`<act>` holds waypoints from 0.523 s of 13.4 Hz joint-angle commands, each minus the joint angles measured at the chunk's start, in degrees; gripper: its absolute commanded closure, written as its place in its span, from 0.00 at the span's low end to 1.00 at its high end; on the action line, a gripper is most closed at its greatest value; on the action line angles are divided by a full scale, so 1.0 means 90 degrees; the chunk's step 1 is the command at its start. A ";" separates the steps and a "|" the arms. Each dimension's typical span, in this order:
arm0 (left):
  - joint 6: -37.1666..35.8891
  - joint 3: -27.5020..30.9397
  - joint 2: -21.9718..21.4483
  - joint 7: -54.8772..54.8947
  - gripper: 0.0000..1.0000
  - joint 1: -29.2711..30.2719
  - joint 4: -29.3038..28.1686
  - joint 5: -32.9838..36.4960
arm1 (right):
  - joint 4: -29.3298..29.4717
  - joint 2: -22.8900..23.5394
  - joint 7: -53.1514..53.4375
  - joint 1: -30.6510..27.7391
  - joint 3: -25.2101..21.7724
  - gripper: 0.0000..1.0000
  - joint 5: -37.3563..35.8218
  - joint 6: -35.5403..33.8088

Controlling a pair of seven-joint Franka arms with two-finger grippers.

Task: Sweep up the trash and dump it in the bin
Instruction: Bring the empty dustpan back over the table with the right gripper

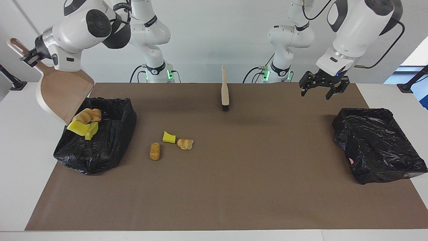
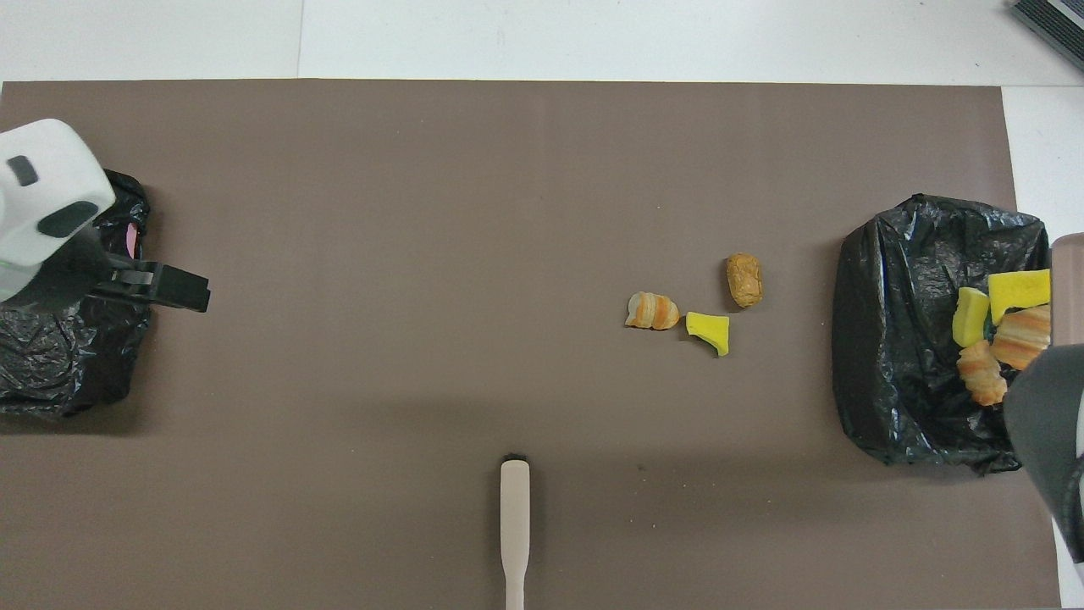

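You are in the dumping step: your right gripper [image 1: 30, 57] is clenched on the handle of the beige dustpan [image 1: 63, 97], which hangs tilted steeply below it with its lip over the bin lined with a black bag [image 1: 110, 147] at the right arm's end of the table. Four pieces of trash lie at that lip and on the bag's rim directly under the pan: two yellow foam chunks [image 1: 79, 128] and two striped pastries [image 1: 87, 115]. Judging by how they lie, they have not all dropped inside. Your left gripper [image 1: 319, 87] is released, fingers spread and holding nothing, raised over the mat's edge near the second black-bagged bin [image 1: 378, 144], which sits below it toward the left arm's end. The brush [image 1: 224, 90] lies flat on the mat, untouched by either gripper, well apart from both. Three pieces of trash are left on the mat between the brush and the bin under your right gripper: a bread roll [image 1: 154, 151], a yellow foam chunk [image 1: 169, 137] and a striped pastry [image 1: 185, 144]. Next you will likely need a steeper tip or a small shake so the four pieces clear the rim, then bring the pan down by the remaining three and pick up the brush with the free gripper to sweep them in.
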 commanded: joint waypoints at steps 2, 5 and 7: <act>-0.0631 -0.0002 0.0077 0.0358 0.00 0.0223 0.0613 0.0110 | 0.0311 0.0014 0.0487 -0.0056 0.0906 1.00 0.0310 -0.0782; -0.0651 -0.0352 0.0116 0.0398 0.00 0.0593 0.0730 0.0100 | 0.0341 0.0024 0.1308 -0.0046 0.1045 1.00 0.1315 -0.0862; -0.0700 -0.0383 0.0096 0.0378 0.00 0.0604 0.0740 0.0110 | 0.0341 0.0024 0.1922 -0.0065 0.1055 1.00 0.2261 -0.0764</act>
